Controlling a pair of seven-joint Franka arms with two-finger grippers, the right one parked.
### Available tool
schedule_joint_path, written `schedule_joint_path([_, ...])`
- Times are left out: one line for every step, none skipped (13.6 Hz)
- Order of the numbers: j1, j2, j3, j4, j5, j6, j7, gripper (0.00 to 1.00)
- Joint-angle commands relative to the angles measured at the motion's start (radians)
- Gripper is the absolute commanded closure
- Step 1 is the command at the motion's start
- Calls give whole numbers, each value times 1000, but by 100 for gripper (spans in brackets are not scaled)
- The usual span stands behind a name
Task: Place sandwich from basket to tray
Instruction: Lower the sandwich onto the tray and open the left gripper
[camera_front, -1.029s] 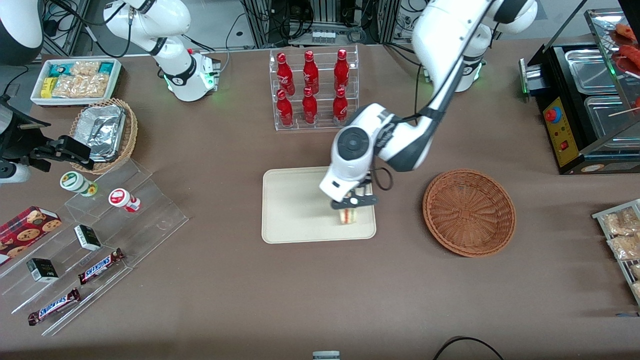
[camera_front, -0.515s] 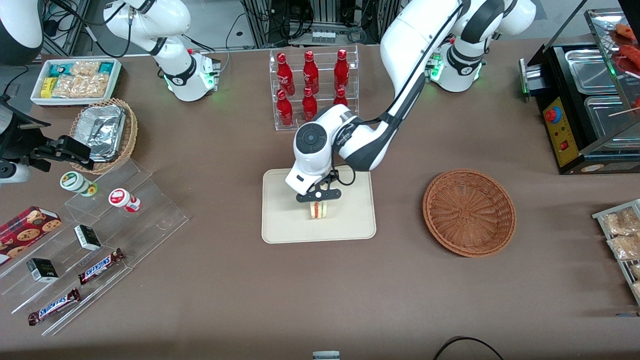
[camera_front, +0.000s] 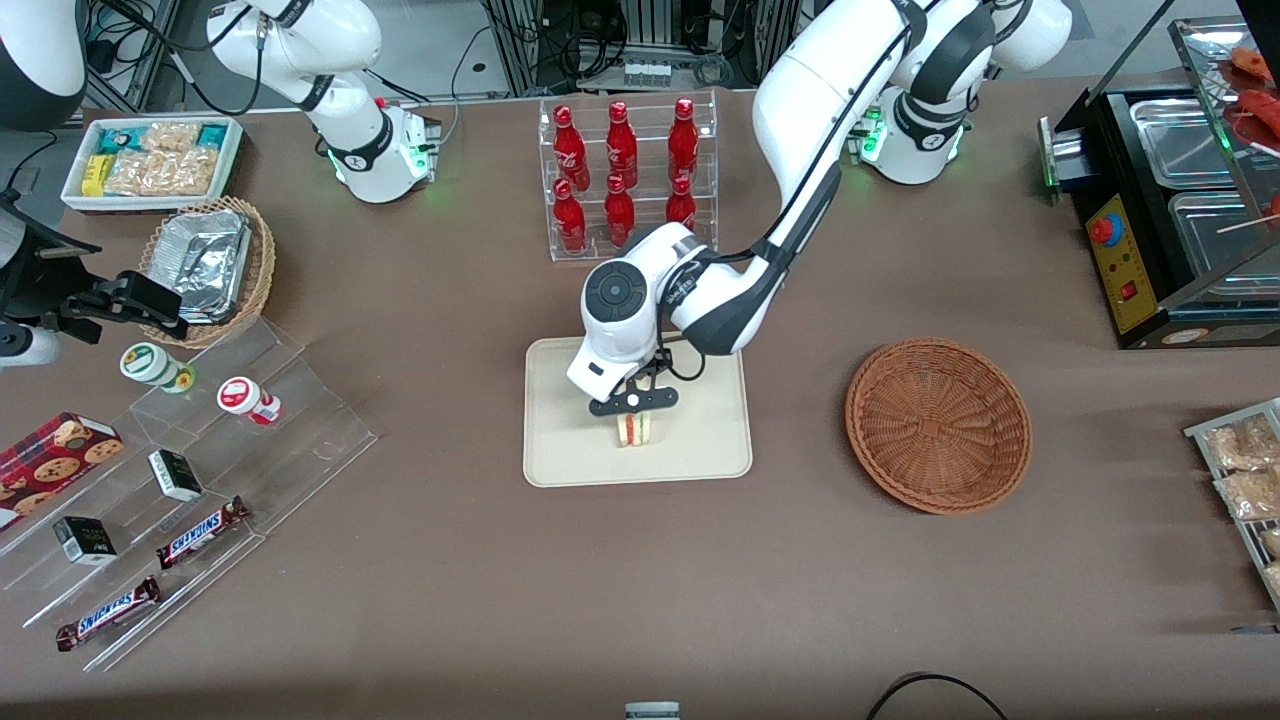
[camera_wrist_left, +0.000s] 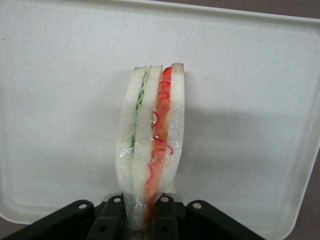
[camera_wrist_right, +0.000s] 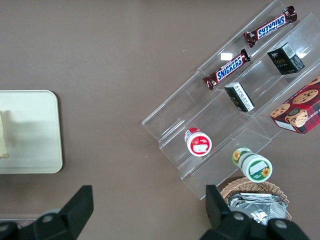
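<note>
My gripper hangs over the middle of the cream tray, shut on the sandwich. In the left wrist view the sandwich is a wrapped wedge with pale bread, green and red filling, pinched at its narrow end between the black fingers of the gripper. The tray lies flat beneath it; whether the sandwich touches the tray I cannot tell. The reddish-brown wicker basket stands beside the tray, toward the working arm's end of the table, with nothing in it.
A clear rack of red bottles stands farther from the front camera than the tray. Clear tiered shelves with candy bars and cups, a tan basket of foil containers and a white snack bin lie toward the parked arm's end. A black food warmer lies toward the working arm's end.
The gripper has carried the sandwich from the tray's edge nearest the basket to the tray's middle, and has slowed over the last half second.
</note>
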Motion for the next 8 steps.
schedule_joint_path([-13, 39, 12, 65, 3, -30, -73, 100])
schedule_joint_path([-15, 46, 12, 71, 3, -30, -90, 100])
schedule_joint_path([-15, 54, 12, 71, 3, -29, -93, 98])
schedule_joint_path([-15, 54, 12, 71, 3, -29, -95, 78])
schedule_joint_path([-15, 54, 12, 71, 3, -29, -95, 31])
schedule_joint_path([-15, 52, 14, 71, 5, -29, -93, 0])
schedule_joint_path([-15, 49, 14, 71, 3, -30, -93, 0])
schedule_joint_path([-15, 43, 14, 73, 5, -35, -95, 0])
